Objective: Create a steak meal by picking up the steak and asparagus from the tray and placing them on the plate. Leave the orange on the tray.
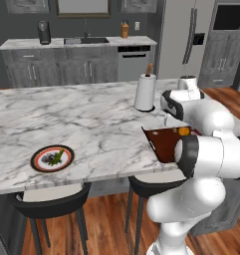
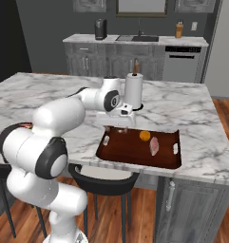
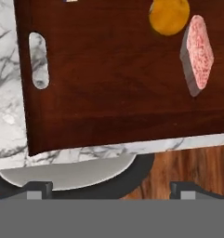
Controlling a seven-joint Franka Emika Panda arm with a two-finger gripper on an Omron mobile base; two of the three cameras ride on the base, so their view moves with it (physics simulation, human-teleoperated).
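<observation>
Hand view puts the steak [image 3: 198, 52] at the upper right of the frame, a pinkish slab lying on the dark reddish-brown tray [image 3: 108, 93], with the orange [image 3: 168, 16] just beside it toward the top edge. We see a slot handle [image 3: 38, 60] cut in the tray at the left of the frame, marble showing through it. Our fingers [image 3: 111, 189] stand wide apart at the bottom of this view, holding nothing.

From the right base view the steak [image 2: 154, 145] lies right of centre on the tray [image 2: 130, 151], the orange [image 2: 145, 135] near it, and our gripper [image 2: 117, 127] hangs over the tray's far left corner. A paper towel roll [image 2: 133, 90] stands upright behind the tray on the marble bench [image 2: 201, 142].

From the left base view the asparagus [image 1: 56, 157] already lies on the plate [image 1: 52, 159] at the lower left of the frame, well apart from the tray [image 1: 161, 142].
</observation>
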